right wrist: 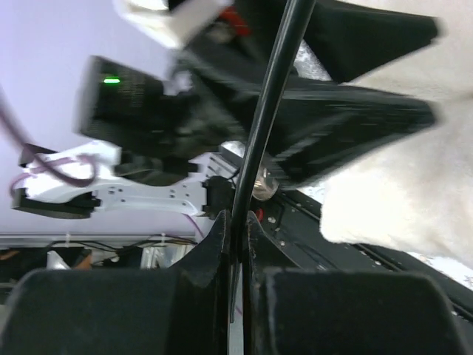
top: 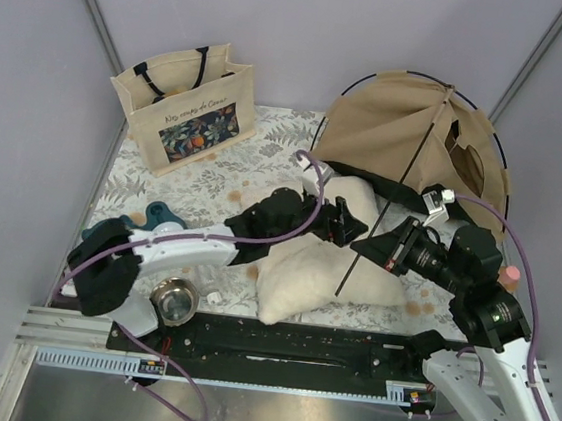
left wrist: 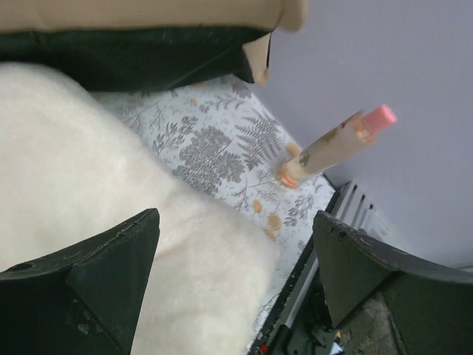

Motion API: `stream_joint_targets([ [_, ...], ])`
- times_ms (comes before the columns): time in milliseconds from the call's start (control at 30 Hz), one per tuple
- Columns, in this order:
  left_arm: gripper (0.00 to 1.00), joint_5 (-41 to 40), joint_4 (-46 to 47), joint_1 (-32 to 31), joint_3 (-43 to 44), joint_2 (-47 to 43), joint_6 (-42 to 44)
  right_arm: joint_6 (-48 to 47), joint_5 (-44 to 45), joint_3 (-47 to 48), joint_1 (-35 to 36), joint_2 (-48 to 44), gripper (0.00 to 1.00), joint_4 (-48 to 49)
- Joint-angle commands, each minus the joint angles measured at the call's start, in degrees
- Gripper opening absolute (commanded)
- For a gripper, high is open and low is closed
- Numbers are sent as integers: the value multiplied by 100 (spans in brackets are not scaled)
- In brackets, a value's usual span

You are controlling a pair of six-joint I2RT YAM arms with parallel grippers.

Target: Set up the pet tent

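Observation:
The pet tent (top: 410, 134), tan fabric with a dark base, stands partly raised at the back right. One thin black pole (top: 394, 187) slants from its top down across the fluffy white pillow (top: 325, 270). My right gripper (top: 363, 247) is shut on that pole (right wrist: 270, 103), which is pinched between the jaws (right wrist: 236, 229). My left gripper (top: 348, 224) hovers open just left of the pole, over the pillow (left wrist: 89, 192), with nothing between its fingers (left wrist: 96, 281). The tent's base edge (left wrist: 133, 55) lies beyond it.
A beige tote bag (top: 186, 110) stands at the back left. A metal bowl (top: 175, 300) and a teal object (top: 160, 216) lie near the left arm. A pink-capped tube (left wrist: 332, 146) stands by the right wall. A black rail (top: 277, 346) runs along the near edge.

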Motion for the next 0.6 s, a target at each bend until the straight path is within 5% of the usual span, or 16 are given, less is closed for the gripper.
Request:
stream_joint_targets([
  [0, 87, 581, 1658, 100, 250, 845, -120, 567, 43, 44, 25, -187, 0, 860],
  [300, 88, 424, 3594, 74, 1050, 2419, -393, 1701, 254, -589, 25, -556, 0, 1484],
  [567, 88, -559, 4869, -321, 1349, 3272, 581, 2492, 325, -634, 25, -539, 0, 1766],
])
